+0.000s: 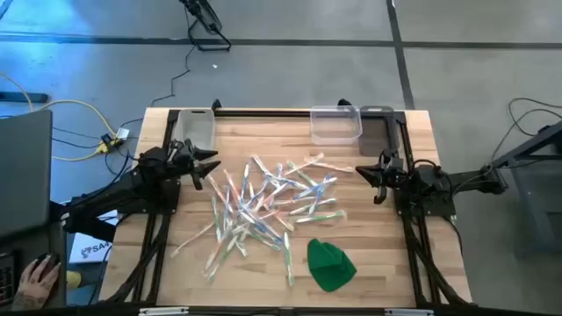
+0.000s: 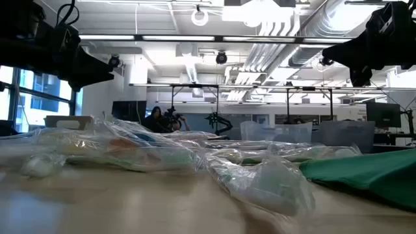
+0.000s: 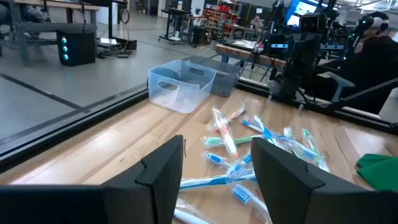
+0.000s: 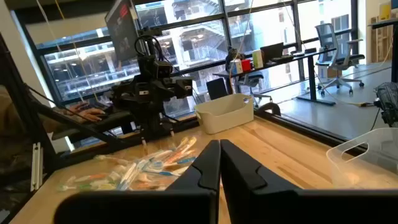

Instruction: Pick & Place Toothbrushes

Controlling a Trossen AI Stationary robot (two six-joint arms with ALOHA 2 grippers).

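The toothbrushes (image 1: 268,206) lie in a loose heap of clear wrappers on the middle of the wooden table; they also show in the left wrist view (image 3: 249,155) and the right wrist view (image 4: 143,165). My left gripper (image 1: 207,167) hovers open at the heap's left side, clear of the table, with nothing between its fingers (image 3: 217,168). My right gripper (image 1: 367,174) hovers shut at the heap's right side (image 4: 220,163), touching nothing.
A clear bin (image 1: 335,124) stands at the far edge right of centre, a pale bin (image 1: 195,129) at the far left, a dark bin (image 1: 379,127) at the far right. A green cloth lump (image 1: 329,264) lies near the front, right of the heap.
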